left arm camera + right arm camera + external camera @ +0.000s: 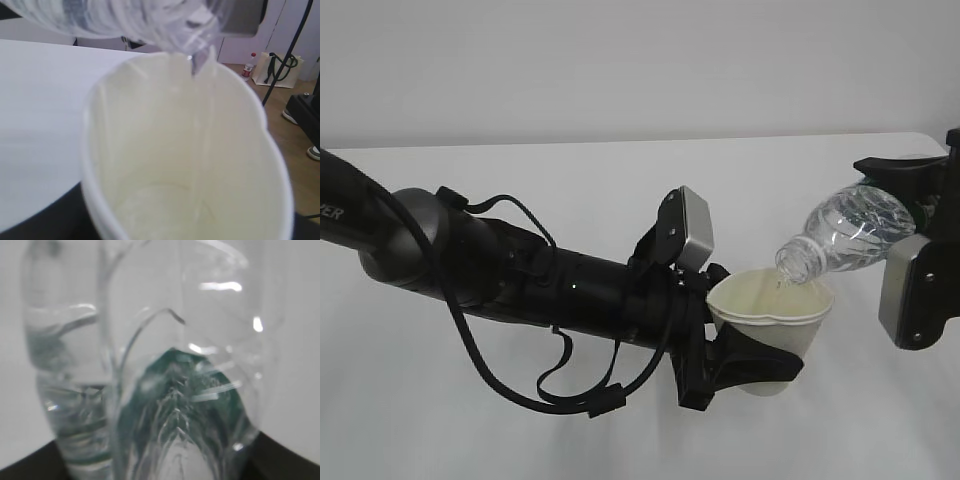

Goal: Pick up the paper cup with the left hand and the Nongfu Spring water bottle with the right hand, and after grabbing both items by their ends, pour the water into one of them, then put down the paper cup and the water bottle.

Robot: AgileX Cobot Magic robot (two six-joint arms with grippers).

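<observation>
My left gripper [752, 362] is shut on the lower part of the white paper cup [772, 303], holding it above the table with its mouth up. My right gripper [908, 208] is shut on the base end of the clear Nongfu Spring water bottle [850, 232], which is tilted neck-down toward the left. The bottle's open mouth hangs just over the cup's rim. In the left wrist view a thin stream of water [194, 66] falls from the bottle [160, 20] into the cup [200, 150]. The right wrist view is filled by the bottle [175, 390] with its green label.
The white table [520, 430] spreads under both arms, and the left arm's loose black cables [560, 390] hang below it. Beyond the table edge, the left wrist view shows a floor with a small bottle [248, 66] and a bag [280, 70].
</observation>
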